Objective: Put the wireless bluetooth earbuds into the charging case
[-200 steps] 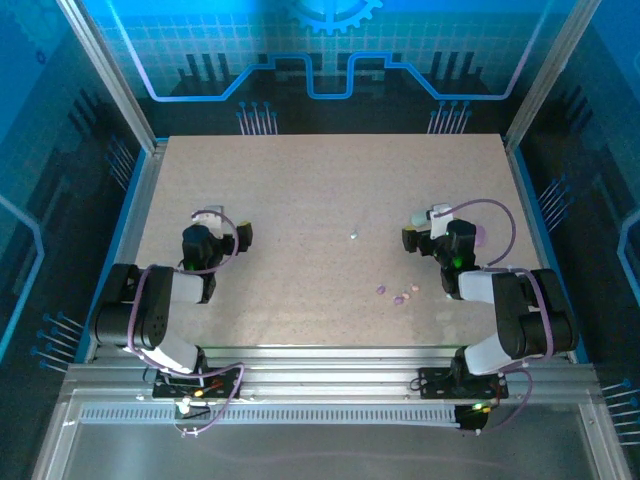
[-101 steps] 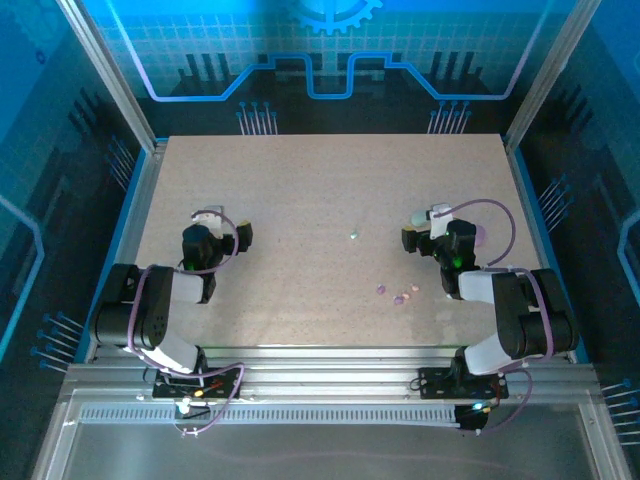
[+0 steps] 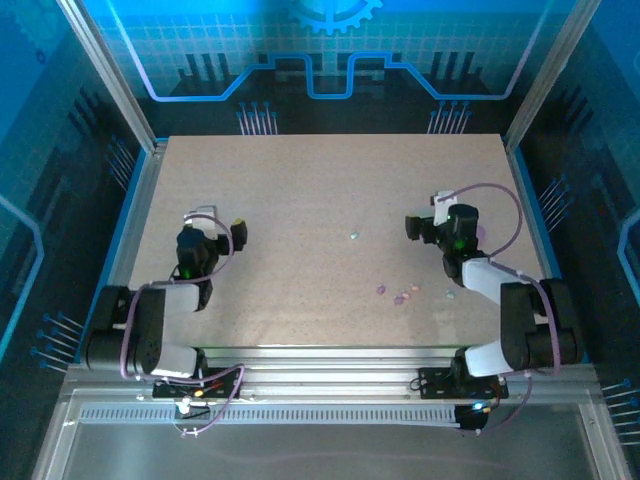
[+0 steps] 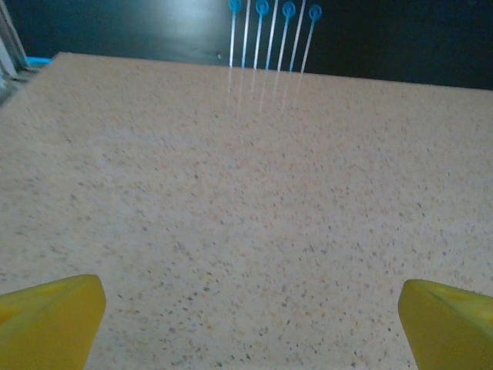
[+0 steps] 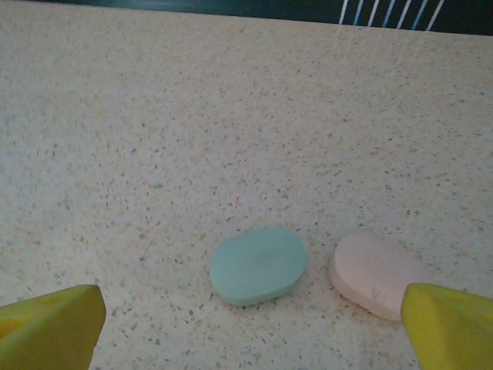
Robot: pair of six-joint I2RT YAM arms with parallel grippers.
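The left pincer [image 4: 246,308] and right pincer [image 5: 248,324] are held wide open and empty. The earbuds [image 3: 398,297] are scattered near the desk's [image 3: 300,180] near edge, rightward, with their long axes too small to be told. A teal case [image 5: 258,265] and a pink case [image 5: 376,274] are laid side by side.

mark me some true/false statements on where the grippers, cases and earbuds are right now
1. The left gripper and the right gripper are both open and hold nothing. True.
2. An earbud rests on top of the teal case. False: nothing lies on it; the earbuds lie loose on the table.
3. In the right wrist view the teal case lies left of the pink case, with a narrow gap between them. True.
4. Both cases lie in front of the left gripper. False: they lie on the table ahead of the right gripper.
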